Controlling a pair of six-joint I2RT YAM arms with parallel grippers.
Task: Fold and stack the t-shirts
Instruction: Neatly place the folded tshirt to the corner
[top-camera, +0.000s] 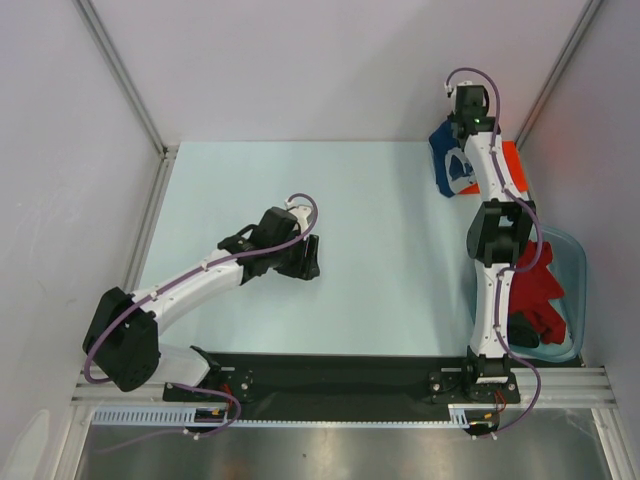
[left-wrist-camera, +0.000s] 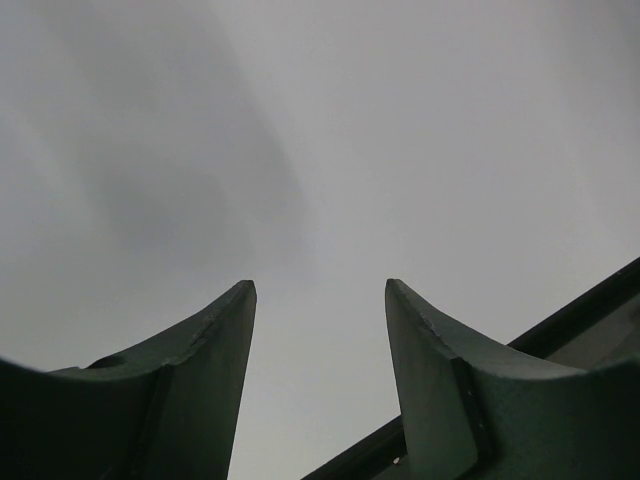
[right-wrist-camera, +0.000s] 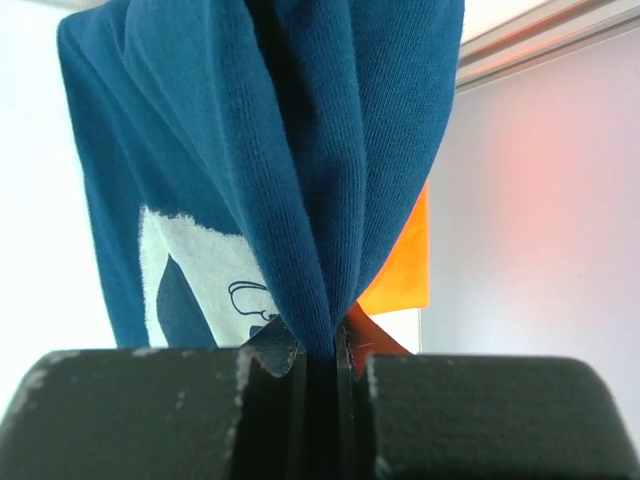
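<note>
Where the right arm (top-camera: 495, 260) stretches to the upper right of the top view, it covers part of a navy blue cloth t-shirt with a white printed graphic (top-camera: 443, 150) and a bright orange cloth t-shirt (top-camera: 513, 165) just beside it, both at the far edge of the pale blue-green table (top-camera: 380, 200). Seen from the right wrist, the right jaws are pressed together, pinching a gathered fold of the navy cloth. An orange edge shows right at the pinch; whether it is caught too cannot be told. At lower right, a clear bluish plastic tub (top-camera: 575, 262) holds a crumpled red cloth t-shirt (top-camera: 540, 285) and a dark cloth t-shirt (top-camera: 525, 332), both partly hidden by the arm. Left of centre, the left arm (top-camera: 200, 280) lies low over the table. The left jaws are spread apart, with only blurred grey surface seen between them.
</note>
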